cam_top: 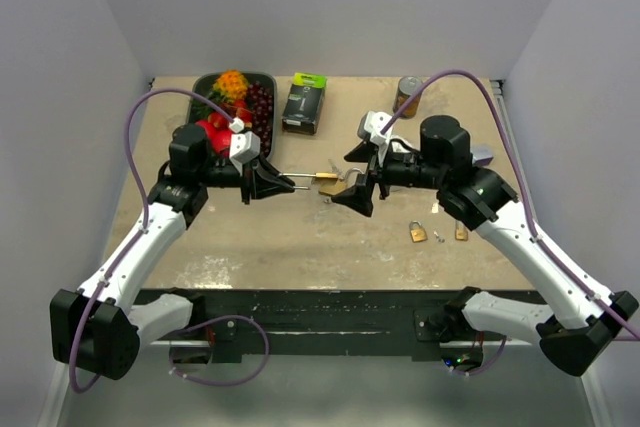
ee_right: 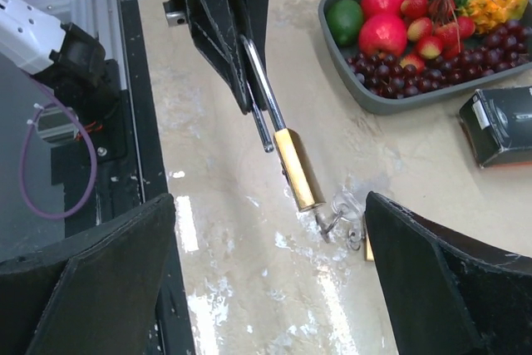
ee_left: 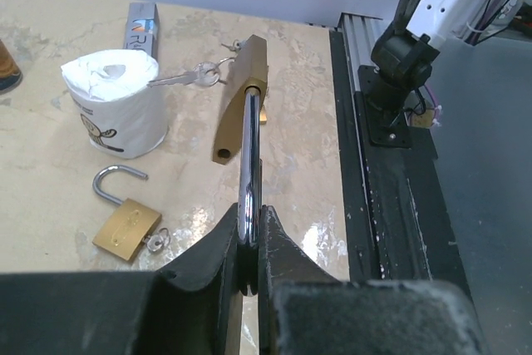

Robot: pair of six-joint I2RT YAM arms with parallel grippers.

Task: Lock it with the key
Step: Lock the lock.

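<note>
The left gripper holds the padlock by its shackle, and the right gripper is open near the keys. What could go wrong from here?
First, the left gripper pinches only the thin shackle, so the padlock body may swivel when a key is turned. Second, the keys dangle loosely at its end; the open right gripper may knock them aside instead of gripping one.

In the overhead frame, bare surface (cam_top: 290, 247) lies open at lower centre. The held padlock (cam_top: 328, 184) bars mid-frame. Along the top edge stand a fruit tray (cam_top: 272, 82), a black box (cam_top: 304, 104) and a can (cam_top: 408, 95); a small padlock (cam_top: 418, 233) lies lower right.
</note>
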